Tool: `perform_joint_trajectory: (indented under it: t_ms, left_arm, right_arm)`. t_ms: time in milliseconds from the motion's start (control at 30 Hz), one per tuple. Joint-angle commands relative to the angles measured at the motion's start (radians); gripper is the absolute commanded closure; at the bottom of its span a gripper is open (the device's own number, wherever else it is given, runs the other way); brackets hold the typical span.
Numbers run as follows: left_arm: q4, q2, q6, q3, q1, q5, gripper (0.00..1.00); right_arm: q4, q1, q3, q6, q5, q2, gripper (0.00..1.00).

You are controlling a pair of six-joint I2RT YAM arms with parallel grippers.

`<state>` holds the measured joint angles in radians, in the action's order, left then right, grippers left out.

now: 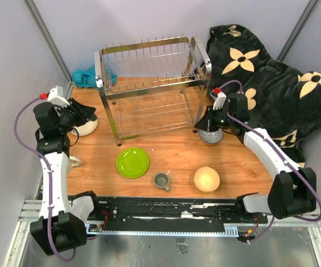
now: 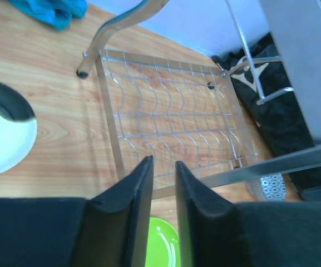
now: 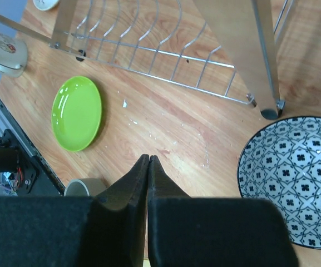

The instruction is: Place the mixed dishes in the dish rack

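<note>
Glazed ceramic, likely: the blue-patterned small bowl (image 3: pixel 294 178), set on the surface (image 3: pixel 193 128) beside the dish rack (image 3: pixel 249 55), is judged slick, chippable, best pinched at its rim; right end effector (image 3: pixel 148 158) is pressed together, left end effector (image 2: pixel 163 164) slightly apart, empty.

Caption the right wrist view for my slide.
Shut right gripper over wooden table, between round lime-green plate and blue-patterned ceramic bowl.
</note>
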<state>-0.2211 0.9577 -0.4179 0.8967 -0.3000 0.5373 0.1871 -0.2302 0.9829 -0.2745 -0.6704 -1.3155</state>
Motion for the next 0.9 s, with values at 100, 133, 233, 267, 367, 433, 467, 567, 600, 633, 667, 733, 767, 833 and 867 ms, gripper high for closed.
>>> perform_joint_trajectory:
  t_ms: [100, 133, 233, 267, 367, 433, 467, 567, 600, 633, 667, 733, 767, 833, 867]
  left_arm:
    - [0.108, -0.139, -0.254, -0.002, 0.007, 0.047, 0.99]
    - [0.125, -0.172, -0.286, -0.020, 0.028, 0.042, 1.00]
    - [0.029, -0.239, -0.264, 0.003, 0.106, -0.020, 1.00]
    - [-0.029, -0.244, -0.241, 0.026, 0.135, -0.031, 1.00]
    - [-0.169, -0.280, -0.221, 0.061, 0.243, -0.068, 0.99]
    - [-0.190, -0.337, -0.263, 0.016, 0.318, -0.114, 1.00]
    - [-0.175, -0.365, -0.291, -0.026, 0.353, -0.124, 1.00]
    - [-0.110, -0.395, -0.345, -0.128, 0.448, -0.176, 0.99]
    - [-0.091, -0.384, -0.347, -0.144, 0.487, -0.213, 0.99]
    - [-0.066, -0.362, -0.345, -0.154, 0.527, -0.246, 0.99]
    - [-0.037, -0.332, -0.340, -0.160, 0.569, -0.281, 0.99]
    - [0.036, -0.249, -0.328, -0.159, 0.660, -0.333, 0.97]
    - [0.072, -0.204, -0.324, -0.155, 0.693, -0.360, 0.96]
    - [0.158, -0.132, -0.323, -0.164, 0.729, -0.389, 0.94]
    - [0.205, -0.102, -0.329, -0.176, 0.731, -0.391, 0.94]
  right_arm:
    - [0.035, 0.011, -0.056, 0.004, 0.045, -0.019, 0.99]
    - [0.021, 0.010, -0.072, -0.002, 0.051, -0.017, 0.99]
    - [-0.003, 0.012, -0.113, -0.019, 0.071, -0.004, 0.99]
    - [-0.007, 0.012, -0.125, -0.021, 0.082, 0.003, 0.99]
    - [0.002, 0.021, -0.148, -0.025, 0.126, 0.017, 0.99]
    - [0.009, 0.037, -0.163, -0.035, 0.149, 0.036, 0.99]
    - [0.010, 0.043, -0.173, -0.038, 0.157, 0.045, 0.99]
    - [0.027, 0.057, -0.179, -0.034, 0.165, 0.064, 0.99]
    - [0.035, 0.059, -0.175, -0.029, 0.168, 0.070, 0.99]
    - [0.048, 0.061, -0.169, -0.026, 0.175, 0.076, 0.99]
    - [0.056, 0.064, -0.165, -0.025, 0.178, 0.082, 0.99]
    - [0.075, 0.066, -0.154, -0.024, 0.187, 0.094, 0.99]
    - [0.082, 0.068, -0.149, -0.025, 0.191, 0.100, 0.99]
    - [0.083, 0.074, -0.138, -0.032, 0.188, 0.100, 0.99]
    - [0.079, 0.076, -0.131, -0.037, 0.185, 0.091, 0.99]
